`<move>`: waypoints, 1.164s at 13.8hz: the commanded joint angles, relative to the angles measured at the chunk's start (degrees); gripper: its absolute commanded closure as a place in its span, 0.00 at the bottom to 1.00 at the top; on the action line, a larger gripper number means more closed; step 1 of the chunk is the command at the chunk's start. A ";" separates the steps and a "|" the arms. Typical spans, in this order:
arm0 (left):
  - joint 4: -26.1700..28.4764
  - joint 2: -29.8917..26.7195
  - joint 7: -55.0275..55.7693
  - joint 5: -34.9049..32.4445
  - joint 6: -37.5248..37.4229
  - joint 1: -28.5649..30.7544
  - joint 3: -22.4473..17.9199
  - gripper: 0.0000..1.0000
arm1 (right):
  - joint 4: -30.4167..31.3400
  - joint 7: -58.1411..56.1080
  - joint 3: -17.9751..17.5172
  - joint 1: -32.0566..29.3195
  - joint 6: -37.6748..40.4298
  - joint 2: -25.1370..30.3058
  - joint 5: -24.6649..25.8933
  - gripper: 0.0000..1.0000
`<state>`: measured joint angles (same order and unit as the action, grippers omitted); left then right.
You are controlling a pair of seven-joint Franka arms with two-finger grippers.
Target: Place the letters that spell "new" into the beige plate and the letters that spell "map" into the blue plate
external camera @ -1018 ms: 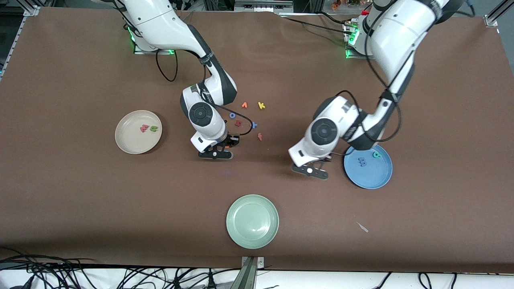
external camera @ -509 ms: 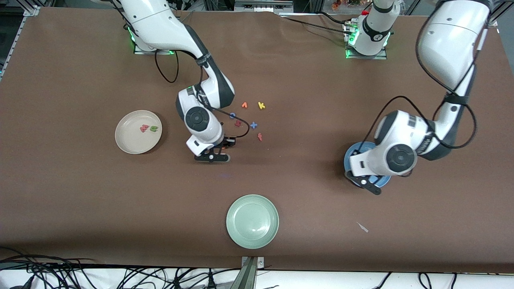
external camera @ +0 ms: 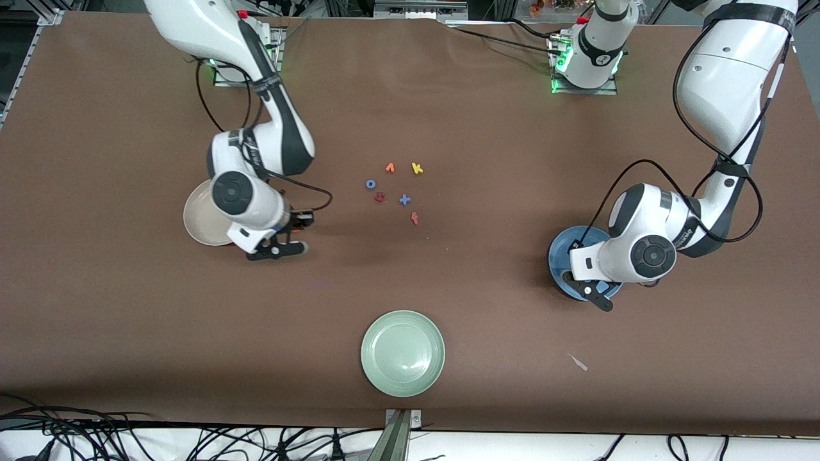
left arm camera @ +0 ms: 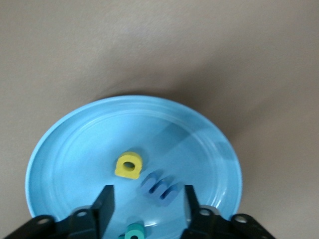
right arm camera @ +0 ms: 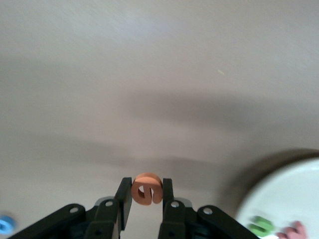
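Orange foam e [right arm camera: 146, 188], seemingly C-curved

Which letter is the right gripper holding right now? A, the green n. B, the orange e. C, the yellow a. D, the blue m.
B: the right wrist view shows the right gripper shut on the orange e over the table beside the beige plate, while the green n already lies in that plate.

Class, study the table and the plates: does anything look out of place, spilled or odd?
One thing stands out: a small pale scrap lies alone on the brown table, toward the left arm's end and nearer the front camera than the round blue plate. It matches no letter or plate. What it is I cannot tell.
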<state>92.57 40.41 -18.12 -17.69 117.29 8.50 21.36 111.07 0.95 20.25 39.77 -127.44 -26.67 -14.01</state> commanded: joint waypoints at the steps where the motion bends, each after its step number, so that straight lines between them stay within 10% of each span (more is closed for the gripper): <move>1: -0.37 -2.35 1.77 -1.04 -1.53 -0.32 0.79 0.00 | 12.13 -3.22 1.80 0.57 -4.22 8.99 3.71 0.87; 7: -9.31 -7.10 9.85 -0.86 -15.30 -0.33 7.81 0.00 | 17.07 -16.76 13.49 0.48 -3.52 9.63 4.25 0.84; 8: -12.30 -7.45 10.21 -0.77 -18.82 -0.24 9.04 0.00 | 16.98 -16.77 14.02 0.48 -3.35 9.27 4.25 0.71; 10: -18.54 -8.76 10.65 1.93 -25.67 -0.24 10.28 0.00 | 16.64 -15.89 14.20 0.48 -2.21 9.27 4.08 0.00; 13: -20.68 -15.25 14.77 5.64 -29.05 -2.50 8.62 0.00 | 11.74 -15.62 14.99 0.48 4.88 9.44 3.90 0.00; 16: -19.63 -21.59 14.96 9.67 -29.05 -7.86 -2.50 0.00 | -0.29 -15.53 14.99 0.39 20.33 9.18 3.81 0.00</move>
<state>71.44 23.58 -3.83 -11.39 88.86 4.97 26.94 118.86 -15.13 34.70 39.96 -116.86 -17.96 -10.37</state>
